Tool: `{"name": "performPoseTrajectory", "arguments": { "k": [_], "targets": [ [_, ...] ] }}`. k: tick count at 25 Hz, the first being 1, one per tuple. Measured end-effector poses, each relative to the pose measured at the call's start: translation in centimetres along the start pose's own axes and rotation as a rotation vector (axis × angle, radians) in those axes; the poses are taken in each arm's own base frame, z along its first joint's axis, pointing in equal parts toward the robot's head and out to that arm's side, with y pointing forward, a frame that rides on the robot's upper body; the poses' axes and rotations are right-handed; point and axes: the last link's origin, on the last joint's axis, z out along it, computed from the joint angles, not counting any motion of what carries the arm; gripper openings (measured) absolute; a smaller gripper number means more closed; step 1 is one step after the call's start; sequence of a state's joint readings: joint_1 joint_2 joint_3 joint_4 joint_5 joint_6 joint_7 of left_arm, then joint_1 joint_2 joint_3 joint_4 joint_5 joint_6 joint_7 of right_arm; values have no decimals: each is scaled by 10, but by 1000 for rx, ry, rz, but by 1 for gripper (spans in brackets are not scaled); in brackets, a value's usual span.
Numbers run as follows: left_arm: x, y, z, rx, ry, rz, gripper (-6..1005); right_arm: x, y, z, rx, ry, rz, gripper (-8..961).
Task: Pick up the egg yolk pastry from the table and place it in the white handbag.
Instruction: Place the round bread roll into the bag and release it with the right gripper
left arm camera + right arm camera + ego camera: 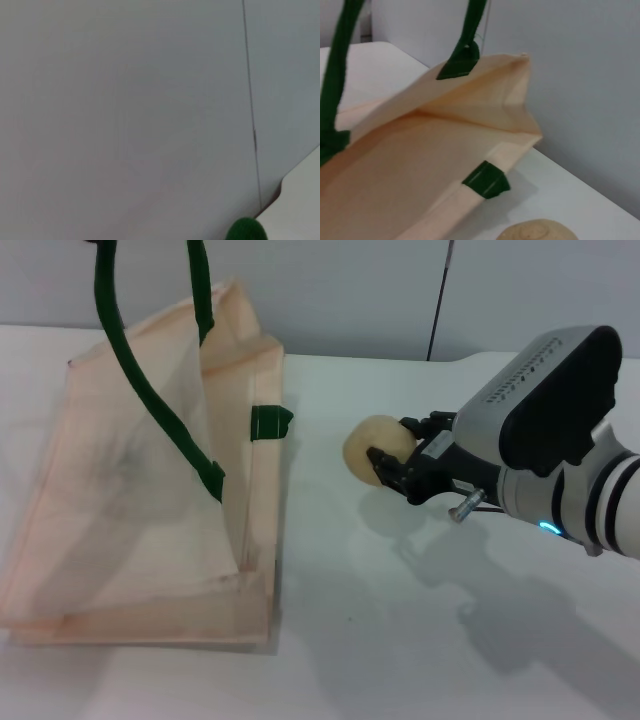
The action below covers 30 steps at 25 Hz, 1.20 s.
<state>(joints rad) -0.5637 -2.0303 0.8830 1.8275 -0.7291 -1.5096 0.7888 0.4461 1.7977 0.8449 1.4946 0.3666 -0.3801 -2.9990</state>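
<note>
1. my right gripper is closed on the egg yolk pastry. the black fingers pinch the ball from both sides.
2. the pastry is up off the bench, i think, because a shadow sits under it. it is to the right of the white handbag, near it but not touching.
3. the bag lies on the bench with its mouth facing the pastry. one green handle goes up out of the head view, so i think my left arm lifts it. i cannot see my left gripper at all.
4. the right wrist view shows the bag mouth open, with the pastry just in front of it.
5. what could go wrong: the ball is round and smooth, so it may slip out if i move fast.
6. it may bump the bag's edge or the small green tab and push the bag away.
7. if the handle drops, the mouth may fall shut.
</note>
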Motion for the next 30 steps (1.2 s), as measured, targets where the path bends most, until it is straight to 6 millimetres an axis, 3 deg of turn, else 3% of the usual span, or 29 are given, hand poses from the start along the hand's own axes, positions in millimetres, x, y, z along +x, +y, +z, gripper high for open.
{"name": "performPoseTrajectory", "arguments": {
  "k": [11,30],
  "targets": [
    [24,9,-11,-42,70,39,119,-26,18,4,-82,-115,-83,487],
    [29,13,-10,-52,77,50,119,-50,53,24,-232,-201,-267,478]
  ]
}}
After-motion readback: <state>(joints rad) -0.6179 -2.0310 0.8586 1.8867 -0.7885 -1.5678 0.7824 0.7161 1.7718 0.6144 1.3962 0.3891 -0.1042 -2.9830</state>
